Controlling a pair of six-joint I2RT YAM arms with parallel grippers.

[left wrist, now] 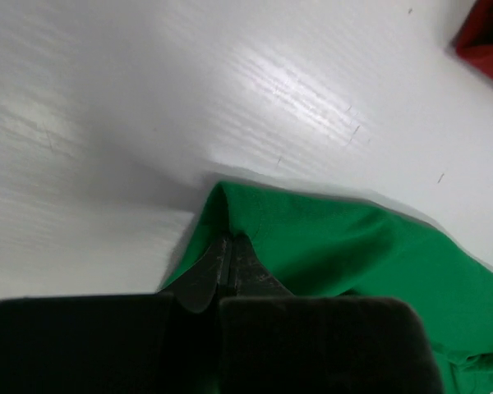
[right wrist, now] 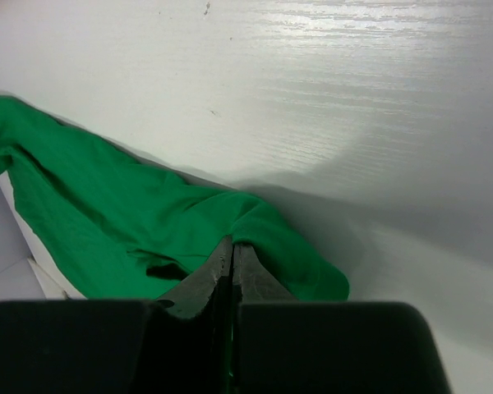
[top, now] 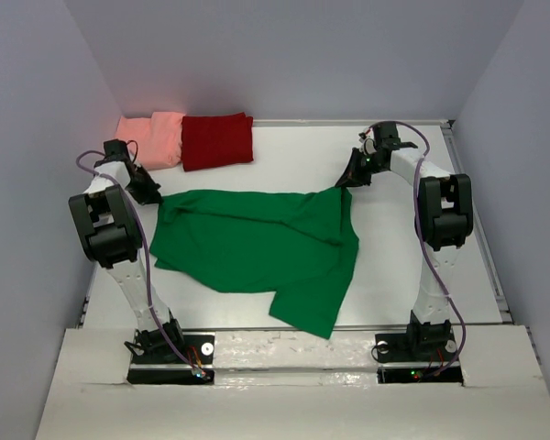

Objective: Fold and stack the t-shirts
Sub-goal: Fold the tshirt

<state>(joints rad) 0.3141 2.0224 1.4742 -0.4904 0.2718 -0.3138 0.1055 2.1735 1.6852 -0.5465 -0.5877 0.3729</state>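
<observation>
Table (top: pixel 422 275) between grey walls (top: pixel 302 55) bears green t-shirt (top: pixel 257 247) pinched by left tool (left wrist: pixel 230 242) and right tool (right wrist: pixel 232 245).

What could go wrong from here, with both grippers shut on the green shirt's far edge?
1. The left gripper and right gripper each pinch only a small bit of the green shirt; it may slip out when lifted.
2. The shirt lies rumpled and skewed, so a fold may come out uneven.
3. The folded red shirt and pink shirt lie close beyond the left gripper; a far swing might disturb them.
</observation>
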